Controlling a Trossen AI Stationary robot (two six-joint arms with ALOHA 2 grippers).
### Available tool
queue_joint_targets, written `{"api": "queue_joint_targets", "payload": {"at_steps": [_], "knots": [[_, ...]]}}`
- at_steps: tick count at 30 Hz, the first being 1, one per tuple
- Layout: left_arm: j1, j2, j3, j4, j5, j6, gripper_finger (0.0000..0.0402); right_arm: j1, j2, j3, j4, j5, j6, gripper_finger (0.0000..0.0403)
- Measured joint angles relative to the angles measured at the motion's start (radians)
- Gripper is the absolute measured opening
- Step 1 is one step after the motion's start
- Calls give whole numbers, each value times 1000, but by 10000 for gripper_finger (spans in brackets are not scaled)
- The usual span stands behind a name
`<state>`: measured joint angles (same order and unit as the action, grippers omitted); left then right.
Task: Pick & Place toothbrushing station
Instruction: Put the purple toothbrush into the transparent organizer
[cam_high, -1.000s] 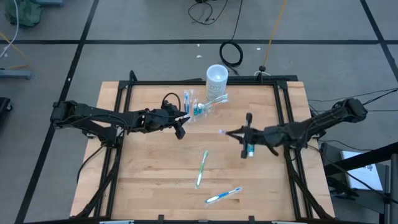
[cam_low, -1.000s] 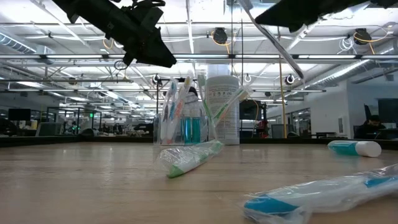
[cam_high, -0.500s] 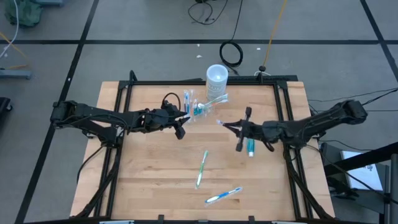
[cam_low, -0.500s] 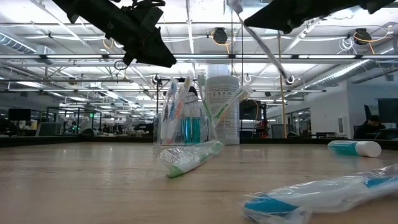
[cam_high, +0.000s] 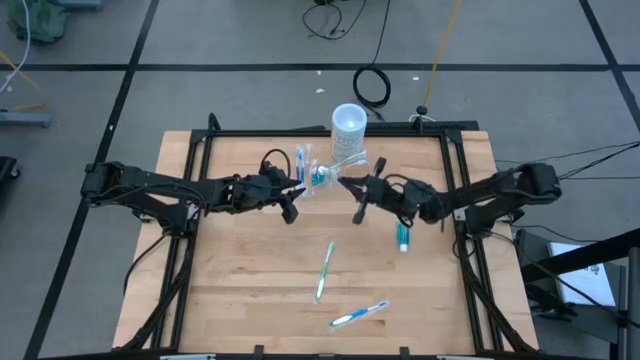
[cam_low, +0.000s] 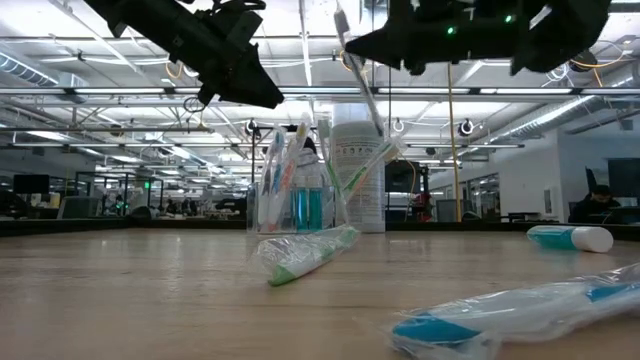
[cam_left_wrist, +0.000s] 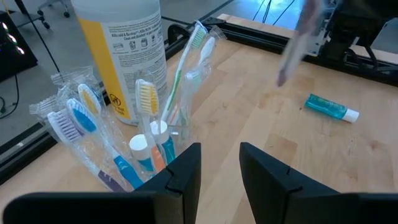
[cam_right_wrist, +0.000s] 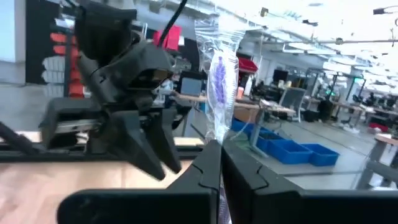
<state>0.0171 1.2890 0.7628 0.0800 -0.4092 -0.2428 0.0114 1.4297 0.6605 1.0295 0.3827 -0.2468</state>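
The toothbrushing station (cam_high: 315, 173), a small clear plastic holder with several wrapped toothbrushes and tubes standing in it, rests on the table near the far edge; it also shows in the low view (cam_low: 295, 200) and the left wrist view (cam_left_wrist: 146, 140). My left gripper (cam_high: 292, 203) is open and empty just left of it, its fingers (cam_left_wrist: 186, 171) clear of it. My right gripper (cam_high: 354, 187) is shut on a wrapped toothbrush (cam_right_wrist: 219, 81) with purple bristles, in the air just right of the holder. My right gripper pinches the wrapped toothbrush's handle (cam_right_wrist: 217, 144) between its two fingers, through the clear wrapper. The fingers come from the table's right side. The brush head sticks up above the fingertips. The toothbrush (cam_low: 360, 75) is tilted and lifted clear of the table.
A tall white cup (cam_high: 348, 122) stands behind the holder at the far edge. A teal toothpaste tube (cam_high: 402, 238) lies right of centre. A green wrapped toothbrush (cam_high: 324, 270) and a blue one (cam_high: 358, 314) lie toward the near edge.
My right gripper has carried the wrapped toothbrush toward the table's left and far edge, close to the holder, keeping its hold. The brush stays tilted and clear of the table.
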Motion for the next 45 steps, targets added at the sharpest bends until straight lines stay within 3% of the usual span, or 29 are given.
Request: {"api": "queue_joint_targets", "payload": {"at_steps": [7, 14, 20, 32, 45], "knots": [[5, 0, 0, 3, 0, 0, 118, -115, 109, 0, 204, -113, 64, 0], [8, 0, 0, 24, 0, 3, 118, -202, 142, 0, 237, -128, 150, 0], [9, 0, 0, 55, -1, 4, 118, -261, 233, 2, 309, -230, 214, 0], [9, -1, 0, 51, -1, 4, 118, -306, 410, 95, 339, -229, 156, 0], [8, 0, 0, 50, 0, 3, 118, -332, 424, 105, 403, -230, 104, 0]]}}
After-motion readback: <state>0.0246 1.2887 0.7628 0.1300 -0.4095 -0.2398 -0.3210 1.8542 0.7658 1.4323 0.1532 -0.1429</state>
